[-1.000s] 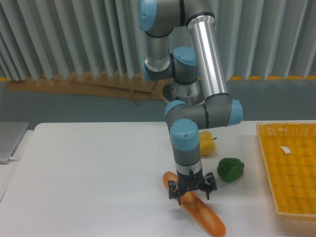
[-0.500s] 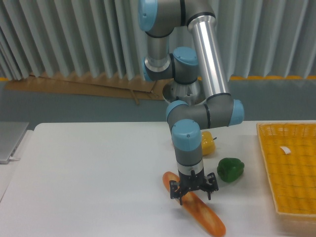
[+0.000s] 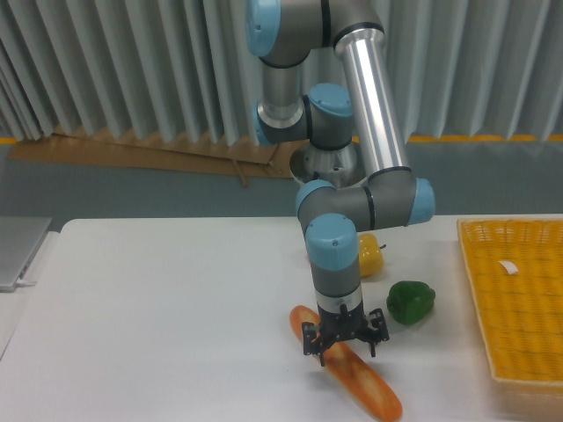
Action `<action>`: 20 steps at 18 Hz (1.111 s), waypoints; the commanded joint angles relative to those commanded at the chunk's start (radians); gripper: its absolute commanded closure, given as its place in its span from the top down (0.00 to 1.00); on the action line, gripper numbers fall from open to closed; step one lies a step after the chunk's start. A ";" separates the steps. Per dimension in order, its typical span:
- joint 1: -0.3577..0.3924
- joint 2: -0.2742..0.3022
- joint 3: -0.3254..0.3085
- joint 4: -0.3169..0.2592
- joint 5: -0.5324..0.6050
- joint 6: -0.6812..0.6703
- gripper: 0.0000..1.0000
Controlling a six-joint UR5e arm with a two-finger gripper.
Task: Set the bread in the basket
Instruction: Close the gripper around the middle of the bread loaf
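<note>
White tag (image 3: 508, 265) in yellow basket (image 3: 519, 352), writing unreadable.

On the white table (image 3: 158, 299), a long, glossy orange-tan toy baguette (image 3: 347, 365) lies slantwise near the front edge. The black two-finger gripper (image 3: 344, 345) points straight down over its middle, fingers spread either side of the loaf (contact is too small to judge). Behind sit a yellow toy pepper (image 3: 369, 255) and a green toy pepper (image 3: 410, 301). A bright yellow woven basket (image 3: 519, 299) sits along the right edge, a small white tag (image 3: 508, 267) inside.
</note>
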 joint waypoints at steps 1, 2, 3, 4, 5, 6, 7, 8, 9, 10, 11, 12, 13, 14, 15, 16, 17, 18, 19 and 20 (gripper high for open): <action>-0.002 0.000 0.002 0.005 0.000 -0.002 1.00; -0.005 -0.002 -0.001 0.014 0.000 -0.002 1.00; -0.005 -0.002 -0.002 0.017 0.000 -0.002 1.00; -0.005 -0.002 -0.002 0.017 0.000 -0.002 1.00; -0.005 -0.002 -0.002 0.017 0.000 -0.002 1.00; -0.005 0.000 -0.005 0.017 0.000 0.000 1.00; -0.003 0.000 -0.003 0.017 0.000 0.000 1.00; -0.003 -0.002 -0.003 0.018 0.000 0.003 1.00; -0.003 -0.005 -0.003 0.018 0.000 0.003 1.00; -0.003 -0.008 -0.002 0.018 0.000 0.005 1.00; -0.003 -0.008 -0.002 0.018 0.000 0.005 1.00; -0.003 -0.009 -0.002 0.018 0.000 0.005 1.00; -0.003 -0.011 -0.002 0.020 0.000 0.005 1.00; -0.003 -0.011 -0.002 0.020 0.000 0.006 1.00; -0.002 -0.015 0.000 0.020 0.000 0.006 1.00; 0.002 -0.015 0.000 0.020 0.000 0.006 1.00; 0.002 -0.012 -0.002 0.020 0.000 0.012 0.97; 0.003 -0.009 -0.005 0.018 0.000 0.023 0.92; 0.003 -0.008 -0.008 0.020 0.000 0.032 0.90; 0.003 -0.008 -0.008 0.020 0.000 0.034 0.86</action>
